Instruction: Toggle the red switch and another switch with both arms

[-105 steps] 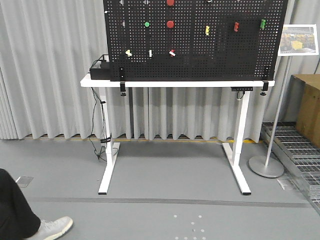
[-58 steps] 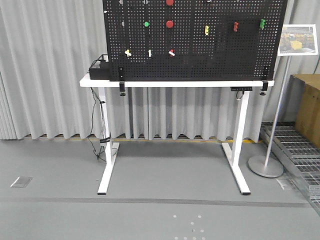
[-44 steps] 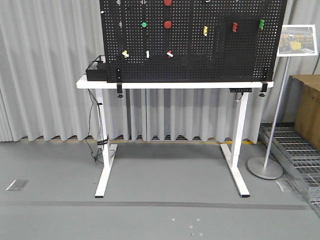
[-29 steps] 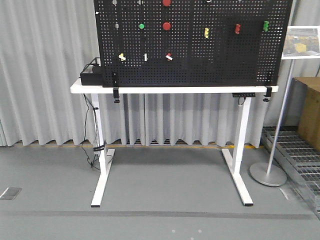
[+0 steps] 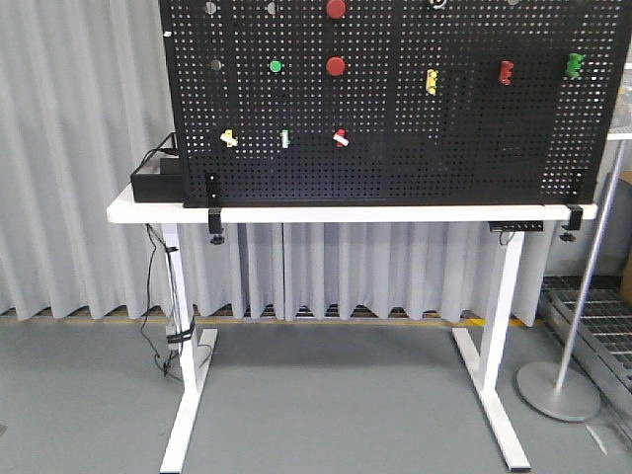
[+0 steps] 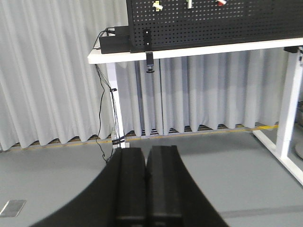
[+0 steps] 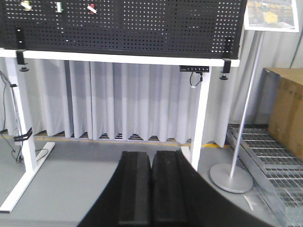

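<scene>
Front view, pegboard: you face the black pegboard [image 5: 395, 148] standing on the white surface [image 5: 346, 212]; no arm shows here.
Front view, red switch: the red switch [image 5: 341, 137] sits in the pegboard's lower row, left of its middle; its lever position is too small to read.
Front view, other switch: the pale yellow switch [image 5: 229, 138] is in the same row, near the pegboard's left edge, with a white toggle [image 5: 285, 138] between the two.
Left wrist view, left gripper: the left gripper [image 6: 147, 189] has its jaws pressed together on nothing, low and well apart from the pegboard.
Right wrist view, right gripper: the right gripper [image 7: 151, 189] is likewise clenched and empty, well below the pegboard.
Progress: nothing looks done; you are only approaching, and both toggles remain.
Left to do: raise each arm to the pegboard's lower row, one per switch.
</scene>
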Motion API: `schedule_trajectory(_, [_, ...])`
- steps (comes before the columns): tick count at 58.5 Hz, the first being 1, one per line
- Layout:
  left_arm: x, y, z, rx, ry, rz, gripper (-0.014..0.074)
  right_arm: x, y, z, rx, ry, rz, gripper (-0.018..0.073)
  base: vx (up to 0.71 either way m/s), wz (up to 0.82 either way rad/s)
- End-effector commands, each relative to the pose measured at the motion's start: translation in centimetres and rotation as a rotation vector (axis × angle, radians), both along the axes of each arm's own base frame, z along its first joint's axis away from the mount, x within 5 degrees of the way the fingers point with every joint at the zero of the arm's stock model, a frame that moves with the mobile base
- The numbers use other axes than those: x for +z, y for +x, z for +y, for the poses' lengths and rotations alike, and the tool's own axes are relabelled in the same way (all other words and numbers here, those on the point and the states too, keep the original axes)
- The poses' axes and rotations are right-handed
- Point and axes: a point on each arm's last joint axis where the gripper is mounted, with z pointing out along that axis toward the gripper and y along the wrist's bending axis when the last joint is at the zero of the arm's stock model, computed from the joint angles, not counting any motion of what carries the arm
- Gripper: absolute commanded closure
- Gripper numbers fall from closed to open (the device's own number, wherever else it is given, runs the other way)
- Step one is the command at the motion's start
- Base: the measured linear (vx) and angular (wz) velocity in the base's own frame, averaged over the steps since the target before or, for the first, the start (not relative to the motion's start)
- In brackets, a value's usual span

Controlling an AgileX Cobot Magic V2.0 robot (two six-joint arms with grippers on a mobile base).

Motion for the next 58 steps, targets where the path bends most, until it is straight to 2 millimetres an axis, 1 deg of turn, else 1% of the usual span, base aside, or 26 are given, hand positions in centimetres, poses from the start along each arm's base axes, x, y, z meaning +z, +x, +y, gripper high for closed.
schedule_trajectory(1, [0.11,-0.04,-0.02,-0.001,-0.011,-0.074,0.0594,0.65,-0.04,0.03,0.002,-0.009,-0.088,0.0565,0.47,0.00])
schedule_trajectory(58, [0.11,-0.04,-0.02,-0.001,-0.011,-0.074,0.0594,0.65,-0.04,0.03,0.002,-0.009,-0.088,0.0565,0.45,0.02])
